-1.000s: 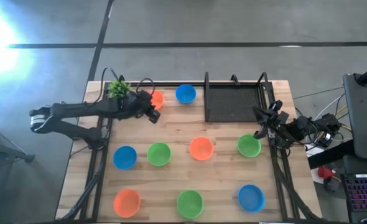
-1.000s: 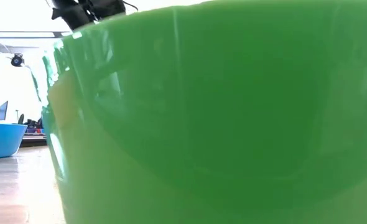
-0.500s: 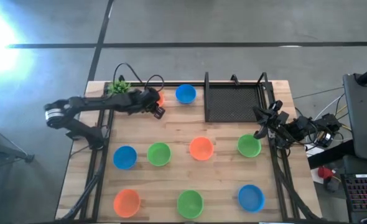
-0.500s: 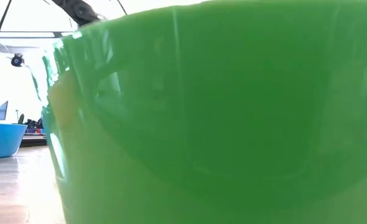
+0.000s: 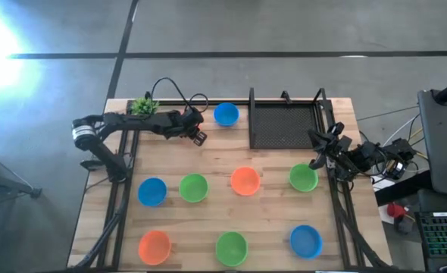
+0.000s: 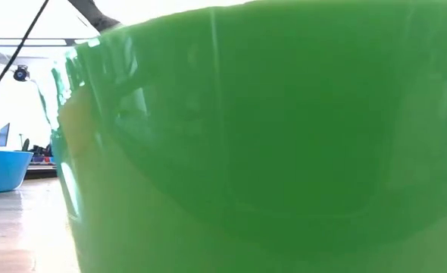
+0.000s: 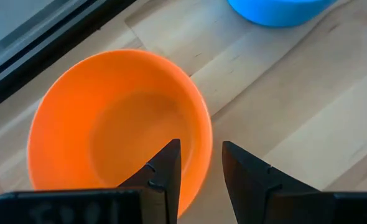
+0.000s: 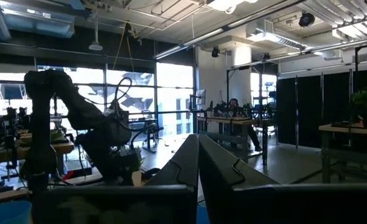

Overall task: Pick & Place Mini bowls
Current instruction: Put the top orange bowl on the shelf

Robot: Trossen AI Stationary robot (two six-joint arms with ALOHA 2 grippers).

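My left gripper [image 7: 199, 168] is open over the orange bowl [image 7: 118, 124] at the table's far left. One finger stands inside the bowl and the other outside its rim [image 7: 203, 146]. In the high view the left gripper [image 5: 197, 130] hides that bowl. The other bowls rest on their bases: blue [image 5: 226, 114], blue [image 5: 152, 192], green [image 5: 194, 187], orange [image 5: 245, 181], green [image 5: 303, 177], orange [image 5: 154, 246], green [image 5: 231, 248] and blue [image 5: 305, 241]. My right gripper [image 8: 199, 155] is shut and waits at the table's right edge [image 5: 322, 155]. My left gripper comes at the orange bowl from above with one finger [image 7: 165, 165] inside and one finger [image 7: 246, 168] outside the rim on the side toward the blue bowl. I cannot tell whether either finger touches the rim. The bowl sits on the table.
A black mesh tray [image 5: 284, 125] stands at the far right of the table. A small green plant [image 5: 142, 106] stands at the far left corner, beside my left arm. In the low view a green bowl [image 6: 269, 136] fills most of the picture, with a blue bowl [image 6: 0, 168] beyond it.
My left arm has stretched out toward the table's right. Its gripper has moved a little rightward over the far orange bowl, which showed beside it in the high view before and is now covered.
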